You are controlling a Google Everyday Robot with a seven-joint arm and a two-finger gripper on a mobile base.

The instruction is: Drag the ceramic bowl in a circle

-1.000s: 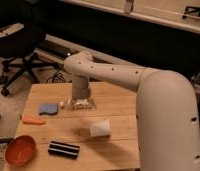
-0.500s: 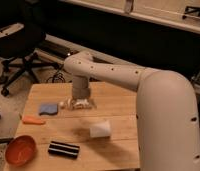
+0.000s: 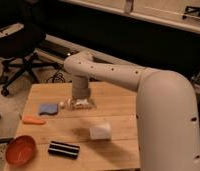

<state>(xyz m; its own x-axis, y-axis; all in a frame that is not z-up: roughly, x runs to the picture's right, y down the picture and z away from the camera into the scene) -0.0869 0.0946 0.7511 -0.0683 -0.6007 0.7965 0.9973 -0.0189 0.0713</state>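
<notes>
The ceramic bowl (image 3: pixel 21 150) sits at the front left corner of the wooden counter (image 3: pixel 115 107), upright, with only its own glossy orange-red inside showing. Just to its right lies a black-and-white striped block (image 3: pixel 63 149), close to the bowl but apart from it. Behind the bowl, near the left edge, lies a small flat orange carrot-shaped piece (image 3: pixel 33 120), and behind that a blue piece (image 3: pixel 48 108). A pale white block (image 3: pixel 100 131) rests near the middle of the counter.

The white arm (image 3: pixel 143 90) rises bulky from the right foreground, bends over the counter and reaches left, then turns straight down through a grey wrist. The tool (image 3: pixel 81 104) points downward at the back-middle of the counter, raised well above the wood. Its fingers stand apart. It is just right of the blue piece and well apart from the bowl. A black office chair (image 3: pixel 18 40) stands on the floor beyond the counter's left side.
</notes>
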